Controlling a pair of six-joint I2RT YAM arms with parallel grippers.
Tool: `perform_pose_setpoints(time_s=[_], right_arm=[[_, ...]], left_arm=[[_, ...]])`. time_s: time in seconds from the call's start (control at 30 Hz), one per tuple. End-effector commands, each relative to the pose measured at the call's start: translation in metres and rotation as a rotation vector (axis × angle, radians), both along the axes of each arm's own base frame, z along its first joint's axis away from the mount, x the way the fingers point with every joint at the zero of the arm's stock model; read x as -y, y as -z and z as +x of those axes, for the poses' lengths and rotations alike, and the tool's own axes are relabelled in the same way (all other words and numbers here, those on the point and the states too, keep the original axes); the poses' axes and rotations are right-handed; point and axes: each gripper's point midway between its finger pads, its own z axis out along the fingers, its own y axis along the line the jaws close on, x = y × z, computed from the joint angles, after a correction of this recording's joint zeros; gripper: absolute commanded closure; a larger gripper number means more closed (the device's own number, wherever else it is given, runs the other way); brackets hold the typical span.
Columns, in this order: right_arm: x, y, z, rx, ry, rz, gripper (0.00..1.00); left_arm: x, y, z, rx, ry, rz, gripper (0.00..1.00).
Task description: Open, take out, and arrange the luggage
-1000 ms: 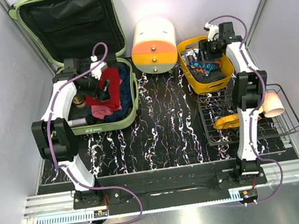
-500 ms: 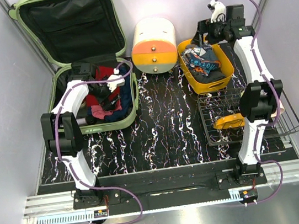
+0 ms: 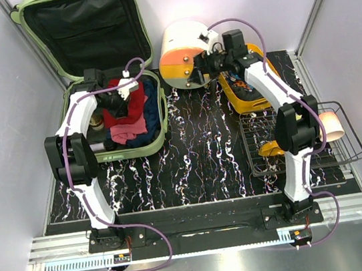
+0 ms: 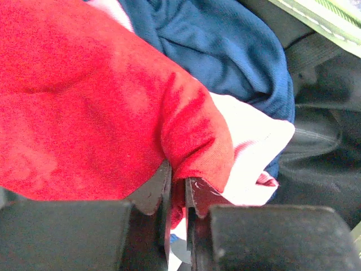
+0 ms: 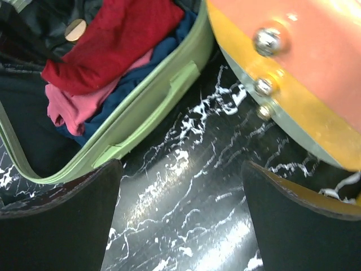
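The luggage (image 3: 133, 153), a pale green hard-shell suitcase, lies open at the back left with its black-lined lid (image 3: 81, 28) standing up. Its base holds a red garment (image 3: 134, 103), a pink one and a blue one (image 3: 154, 109). My left gripper (image 3: 117, 100) is down inside the base. In the left wrist view it (image 4: 178, 180) is shut on a fold of the red garment (image 4: 84, 113), with blue cloth (image 4: 225, 51) behind. My right gripper (image 3: 198, 65) hangs open and empty above the table in front of the drawer box; in its wrist view it (image 5: 180, 186) shows the suitcase rim (image 5: 163, 96) on the left.
A cream-and-orange cylindrical drawer box (image 3: 183, 54) stands at the back centre, close to my right gripper. Behind the right forearm is an orange bin (image 3: 250, 99) with items. A wire basket (image 3: 304, 148) at the right holds a yellow object and a pale cup (image 3: 331, 126).
My left gripper has closed on the red garment inside the suitcase. The right arm has swung left from over the orange bin to the front of the drawer box, jaws open.
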Motion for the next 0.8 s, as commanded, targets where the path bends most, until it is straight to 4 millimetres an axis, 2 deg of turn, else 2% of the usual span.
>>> perform_pose_setpoints(time_s=[0.0, 0.03, 0.1, 0.13, 0.2, 0.23, 0.27, 0.33, 0.37, 0.43, 0.47, 0.5, 0.53, 0.57, 0.63, 0.77], right_arm=[[-0.038, -0.043, -0.005, 0.245, -0.091, 0.064, 0.03], [-0.056, -0.054, -0.007, 0.339, -0.127, 0.081, 0.02], [-0.073, -0.048, -0.011, 0.442, -0.187, 0.067, 0.00], [-0.092, -0.058, -0.017, 0.536, -0.232, 0.084, 0.01], [-0.110, -0.049, -0.024, 0.647, -0.308, 0.060, 0.00], [-0.125, -0.054, -0.031, 0.710, -0.344, 0.066, 0.00], [-0.135, -0.044, -0.031, 0.761, -0.387, 0.033, 0.00], [-0.151, -0.045, -0.033, 0.827, -0.424, 0.014, 0.00], [-0.165, -0.032, -0.035, 0.859, -0.460, -0.011, 0.00], [-0.179, -0.033, -0.035, 0.913, -0.486, -0.019, 0.00], [-0.188, -0.020, -0.036, 0.933, -0.514, -0.036, 0.00], [-0.195, -0.022, -0.038, 0.959, -0.532, -0.034, 0.00], [-0.201, -0.012, -0.038, 0.966, -0.550, -0.041, 0.00], [-0.205, -0.010, -0.039, 1.004, -0.571, -0.054, 0.00], [-0.218, -0.007, -0.048, 1.036, -0.612, -0.049, 0.00], [-0.240, 0.014, -0.054, 1.111, -0.684, -0.086, 0.00]], left_arm=[[0.013, -0.038, 0.016, 0.032, -0.039, -0.167, 0.96], [0.014, -0.041, 0.016, 0.030, -0.042, -0.182, 0.97], [0.020, -0.050, 0.015, 0.034, -0.037, -0.220, 0.99], [0.021, -0.053, 0.015, 0.036, -0.036, -0.230, 1.00], [0.024, -0.061, 0.016, 0.045, -0.034, -0.251, 1.00], [0.025, -0.063, 0.016, 0.048, -0.035, -0.256, 1.00], [0.026, -0.067, 0.016, 0.052, -0.034, -0.267, 1.00], [0.029, -0.072, 0.014, 0.054, -0.020, -0.280, 1.00], [0.030, -0.074, 0.014, 0.056, -0.010, -0.285, 1.00], [0.031, -0.076, 0.011, 0.044, -0.004, -0.289, 1.00], [0.032, -0.078, 0.010, 0.047, 0.004, -0.292, 1.00], [0.032, -0.078, 0.007, 0.041, 0.008, -0.293, 1.00], [0.032, -0.080, 0.006, 0.045, 0.012, -0.293, 1.00], [0.033, -0.082, 0.005, 0.049, 0.016, -0.296, 1.00], [0.034, -0.085, 0.003, 0.051, 0.026, -0.301, 1.00], [0.035, -0.088, -0.004, 0.052, 0.049, -0.304, 1.00]])
